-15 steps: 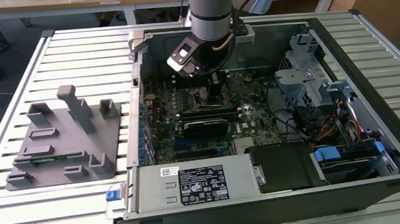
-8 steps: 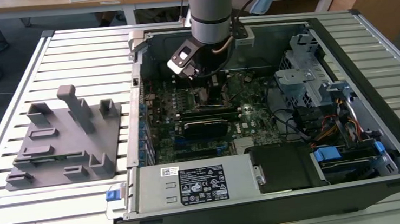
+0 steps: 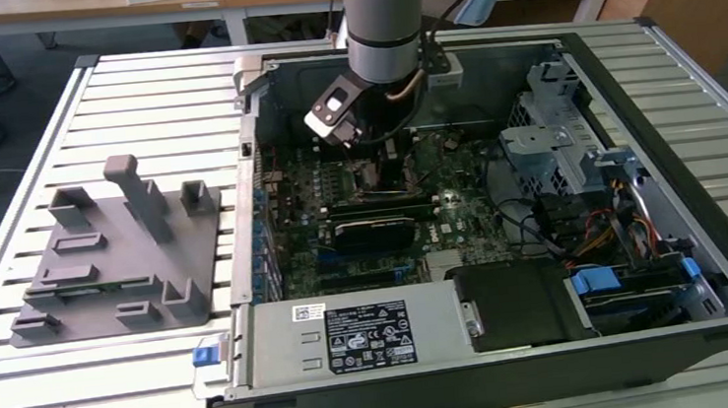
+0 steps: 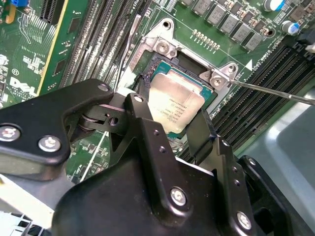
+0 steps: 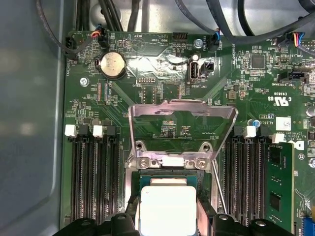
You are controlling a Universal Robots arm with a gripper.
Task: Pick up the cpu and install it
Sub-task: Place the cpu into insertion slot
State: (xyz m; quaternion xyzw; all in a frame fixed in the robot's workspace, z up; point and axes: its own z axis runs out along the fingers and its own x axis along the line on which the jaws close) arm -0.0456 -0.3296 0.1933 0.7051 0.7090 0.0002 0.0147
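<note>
Exterior view, from its left to its right: a grey moulded fixture (image 3: 111,251) lies on the slatted table (image 3: 131,106); beside it stands the open computer case (image 3: 486,386), with a labelled power supply (image 3: 356,335) along its near wall and a metal drive cage (image 3: 556,138) at the exterior view's right. The arm (image 3: 381,14) descends into the case over the green motherboard (image 3: 471,219), its wrist masking the socket area. First wrist view: a coin cell (image 5: 110,65) sits beyond the raised metal load plate (image 5: 182,108), empty memory slots (image 5: 93,182) flank the socket on both sides, and one memory stick (image 5: 279,187) occupies an outer slot. A thin lever rod (image 4: 275,91) runs out from the socket frame (image 4: 165,46). The gripper (image 4: 171,118) is narrowed onto the cpu (image 4: 176,101), one black finger (image 4: 142,123) against each opposite edge. The cpu, silvery top up, lies between them directly over the socket, within its frame; whether it is fully seated cannot be told.
</note>
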